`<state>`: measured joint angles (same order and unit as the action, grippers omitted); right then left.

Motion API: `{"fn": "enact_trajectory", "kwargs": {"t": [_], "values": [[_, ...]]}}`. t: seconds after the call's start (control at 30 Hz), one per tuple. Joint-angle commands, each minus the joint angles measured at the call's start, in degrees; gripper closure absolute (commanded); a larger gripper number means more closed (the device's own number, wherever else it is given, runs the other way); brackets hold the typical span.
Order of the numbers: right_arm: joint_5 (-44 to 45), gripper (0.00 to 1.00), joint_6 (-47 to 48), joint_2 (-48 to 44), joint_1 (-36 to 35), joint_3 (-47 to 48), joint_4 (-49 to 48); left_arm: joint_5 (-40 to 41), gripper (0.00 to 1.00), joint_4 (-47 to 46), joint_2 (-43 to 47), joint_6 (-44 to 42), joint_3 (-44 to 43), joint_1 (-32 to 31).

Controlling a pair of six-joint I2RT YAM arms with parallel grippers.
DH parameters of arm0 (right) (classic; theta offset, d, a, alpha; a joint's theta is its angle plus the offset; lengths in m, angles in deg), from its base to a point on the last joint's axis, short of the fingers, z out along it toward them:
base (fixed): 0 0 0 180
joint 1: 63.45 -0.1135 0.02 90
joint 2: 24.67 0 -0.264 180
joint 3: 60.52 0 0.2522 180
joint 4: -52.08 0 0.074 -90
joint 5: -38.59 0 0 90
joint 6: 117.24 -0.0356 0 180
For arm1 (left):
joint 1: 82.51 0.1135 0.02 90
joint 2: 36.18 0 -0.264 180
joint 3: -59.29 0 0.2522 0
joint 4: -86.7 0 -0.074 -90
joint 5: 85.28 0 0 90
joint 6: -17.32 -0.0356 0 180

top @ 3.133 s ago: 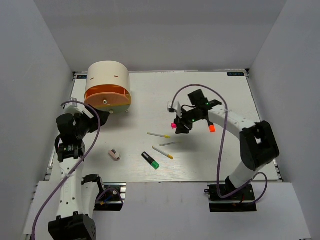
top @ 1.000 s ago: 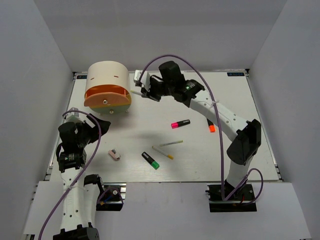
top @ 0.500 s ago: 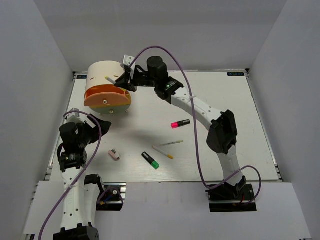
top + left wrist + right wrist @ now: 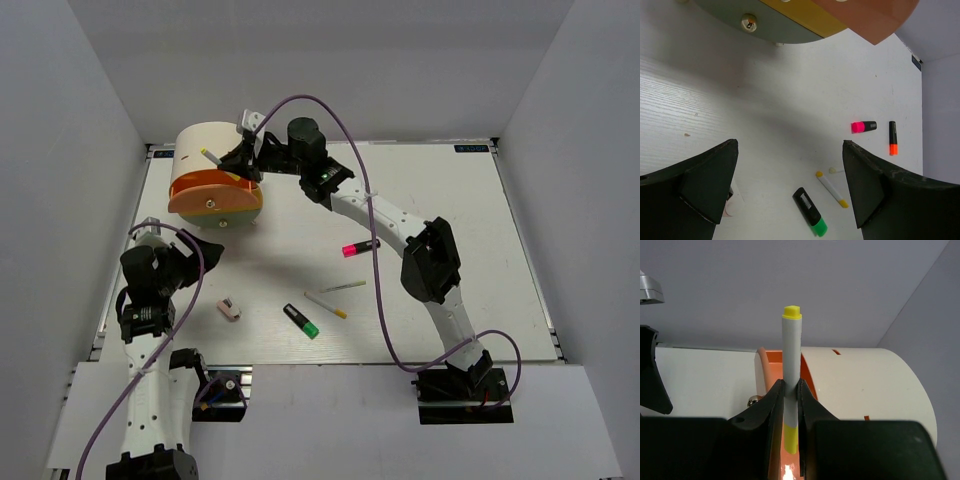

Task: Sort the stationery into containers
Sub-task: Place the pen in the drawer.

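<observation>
Over the orange drawer point(image 4: 203, 186) | right claw point(image 4: 790, 386) pinches slim yellow-capped white pen point(image 4: 791, 345)

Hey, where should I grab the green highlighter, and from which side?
Grip the green highlighter mid-barrel, on the black body, straight down from above. It lies flat and diagonal on the table, so turn the jaws to close across its narrow width.

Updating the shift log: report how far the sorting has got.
Done: nothing visibly stowed. In hand: right fingers hold one pen over the open orange drawer. Left on the table: two pens, three highlighters, the small pink item.
</observation>
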<state>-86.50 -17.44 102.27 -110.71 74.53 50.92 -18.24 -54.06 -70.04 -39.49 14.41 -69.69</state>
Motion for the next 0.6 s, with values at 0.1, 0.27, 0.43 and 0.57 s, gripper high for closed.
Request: {"fn": "enact_trajectory", "kwargs": {"t": [0.1, 0.27, 0.43, 0.57], "values": [[0.4, 1.00, 0.5, 2.3, 0.2, 2.7, -4.7, -1.0, 0.05, -2.2, -0.2, 0.3, 0.4, -0.3], [0.3, 0.98, 0.7, 3.8, 0.0, 4.1, -4.6, -1.0, 0.05, -2.2, -0.8, 0.3, 0.4, -0.3], [0.7, 0.89, 0.8, 4.5, 0.1, 4.5, -4.7, -1.0, 0.05, -2.2, -0.8, 0.3, 0.4, -0.3], [0.6, 0.66, 1.3, 4.7, 0.1, 4.2, -4.6, -1.0, 0.05, -2.7, -1.3, 0.3, 0.4, -0.3]]}}
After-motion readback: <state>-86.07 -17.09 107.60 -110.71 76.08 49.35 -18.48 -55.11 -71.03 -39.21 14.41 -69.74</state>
